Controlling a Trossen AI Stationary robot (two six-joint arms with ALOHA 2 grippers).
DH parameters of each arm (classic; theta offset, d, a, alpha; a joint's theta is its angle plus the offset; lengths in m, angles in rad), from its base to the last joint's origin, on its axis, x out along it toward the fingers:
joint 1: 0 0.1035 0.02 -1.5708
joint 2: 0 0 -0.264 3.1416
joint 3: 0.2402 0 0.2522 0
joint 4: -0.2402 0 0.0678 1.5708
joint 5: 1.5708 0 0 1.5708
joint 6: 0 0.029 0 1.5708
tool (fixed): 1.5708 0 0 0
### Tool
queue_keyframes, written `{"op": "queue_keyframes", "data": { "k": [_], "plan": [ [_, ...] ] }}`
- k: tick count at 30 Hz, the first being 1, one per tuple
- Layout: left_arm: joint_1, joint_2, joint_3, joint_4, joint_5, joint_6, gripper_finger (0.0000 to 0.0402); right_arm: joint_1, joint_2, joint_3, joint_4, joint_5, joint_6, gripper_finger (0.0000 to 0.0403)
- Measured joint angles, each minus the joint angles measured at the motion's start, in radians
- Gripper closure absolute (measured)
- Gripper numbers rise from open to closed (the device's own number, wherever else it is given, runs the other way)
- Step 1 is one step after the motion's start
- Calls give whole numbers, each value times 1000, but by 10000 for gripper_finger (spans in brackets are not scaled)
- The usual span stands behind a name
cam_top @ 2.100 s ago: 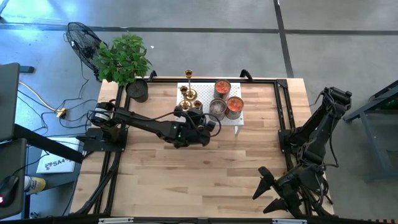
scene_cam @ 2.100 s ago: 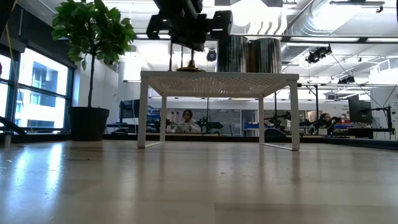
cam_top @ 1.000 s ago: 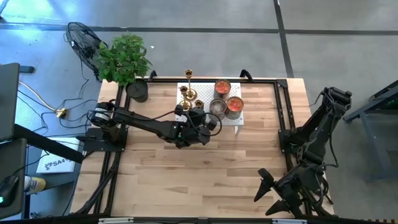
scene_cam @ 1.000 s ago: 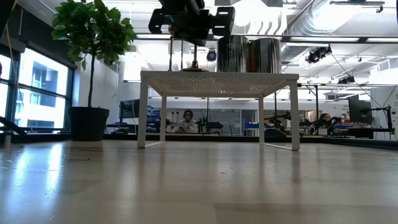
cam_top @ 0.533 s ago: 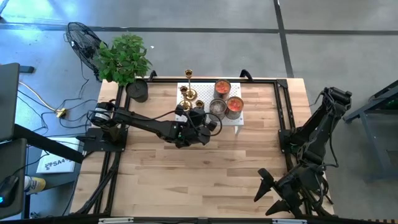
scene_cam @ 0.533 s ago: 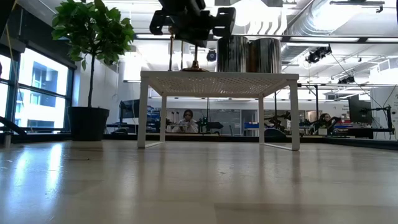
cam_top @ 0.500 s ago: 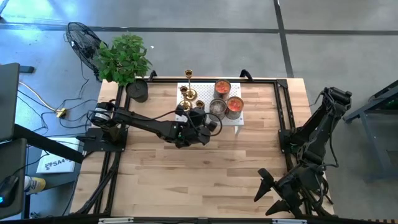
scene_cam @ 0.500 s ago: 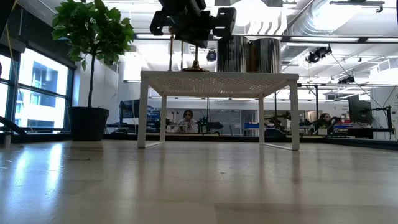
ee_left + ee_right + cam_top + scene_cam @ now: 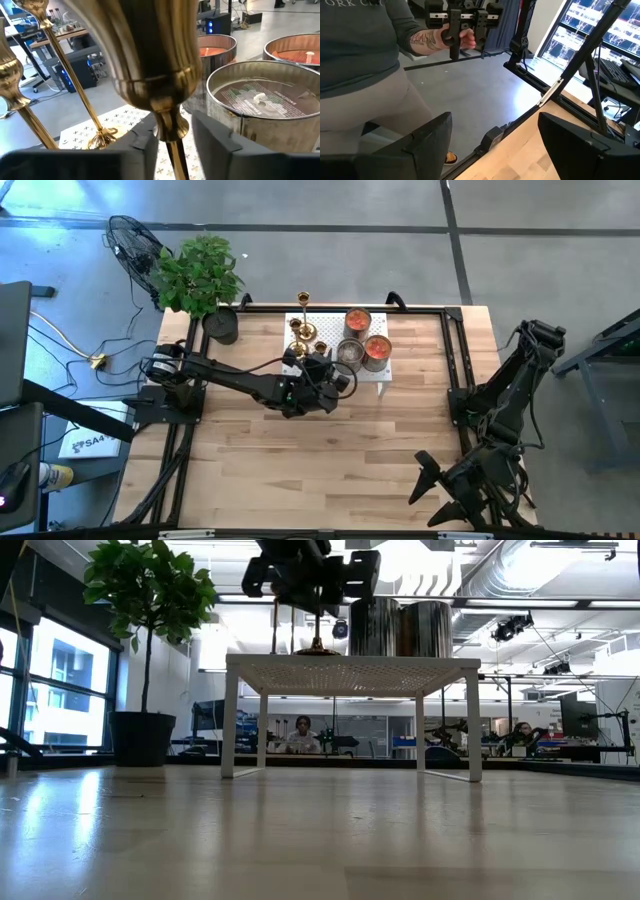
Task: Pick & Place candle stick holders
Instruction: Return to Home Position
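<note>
Several gold-brass candlesticks stand by their round bases on a small white perforated stand (image 9: 300,318) at the table's far middle: a tall one (image 9: 302,300) and shorter ones (image 9: 296,326) (image 9: 310,333). My left gripper (image 9: 318,358) is over the stand's near edge, opening around another candlestick (image 9: 150,60), whose cup fills the left wrist view. My right gripper (image 9: 440,485) is open and empty at the table's near right corner. My left gripper has the candlestick's thin stem (image 9: 170,131) just below the cup, between its two fingers (image 9: 145,145). The fingers come level from the near side and lie across the stem. The candlestick stands upright, its base (image 9: 318,649) at the stand's top; whether it is lifted I cannot tell.
Three candles in metal tins (image 9: 358,320) (image 9: 377,350) (image 9: 350,353) stand on the stand just right of the candlesticks. A potted plant (image 9: 200,275) is at the far left corner. Bare wood lies nearer (image 9: 330,450). A person (image 9: 365,60) stands beyond the near right corner.
My left gripper has crept slightly toward the table's right edge, opening a little, and the candlestick between its fingers has shifted that way with it, still upright on the stand.
</note>
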Motion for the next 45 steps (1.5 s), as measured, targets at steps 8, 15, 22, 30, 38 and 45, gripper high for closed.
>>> {"op": "queue_keyframes", "data": {
  "k": [8,15,22,30,38,45],
  "plan": [
    [0,0,0,1,-14,-7,191,0,0,0,0,0,0,112],
    [-1,0,0,3,6,-8,165,0,0,0,0,0,0,112],
    [-1,0,0,3,5,-2,165,0,0,0,-1,0,0,112],
    [-56,0,0,-7,-106,5,165,0,0,0,-4,0,0,112],
    [-172,0,0,-1,-175,5,165,0,0,0,-4,0,0,112],
    [-327,0,0,-31,50,32,165,0,0,0,-4,0,34,112]
  ]
}}
